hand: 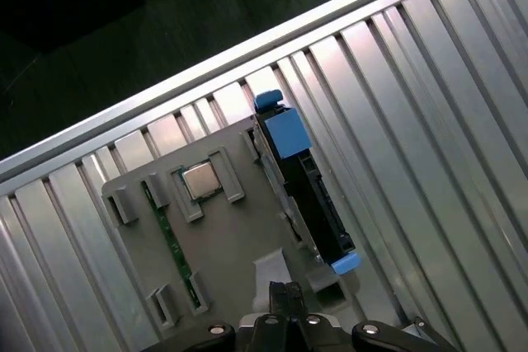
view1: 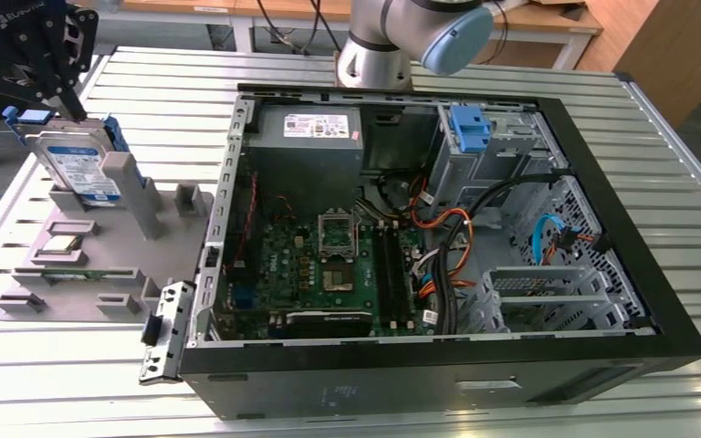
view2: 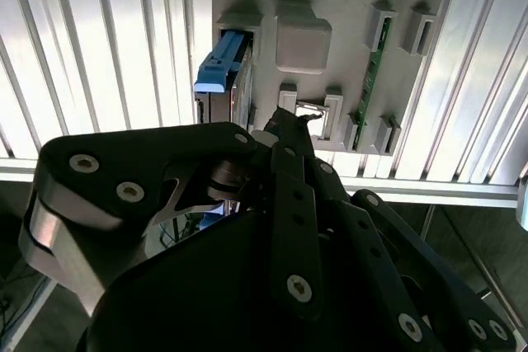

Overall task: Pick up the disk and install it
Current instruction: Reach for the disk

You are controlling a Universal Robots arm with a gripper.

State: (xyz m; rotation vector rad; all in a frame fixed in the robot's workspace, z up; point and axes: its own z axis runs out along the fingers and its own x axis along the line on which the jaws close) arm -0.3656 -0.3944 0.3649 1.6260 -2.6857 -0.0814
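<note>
Ribbed aluminium table (view1: 120,82); wooden bench (view1: 546,23) behind. Disk (view1: 79,169) stands on edge in slot of grey fixture tray (view1: 95,274), at exterior view's left of open computer case (view1: 448,365). Gripper (hand: 285,294) close by disk's upper edge, fingers drawn together, holding nothing; contact with disk unclear, gripper body cut off. Processor chip (hand: 200,179) and memory stick (hand: 171,241) sit in tray.

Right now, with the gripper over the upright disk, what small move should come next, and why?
Probably opening the shut fingers to take the disk: the gripper hovers just above its top edge, and the disk stands upright in the grey holder, not yet lifted out.
</note>
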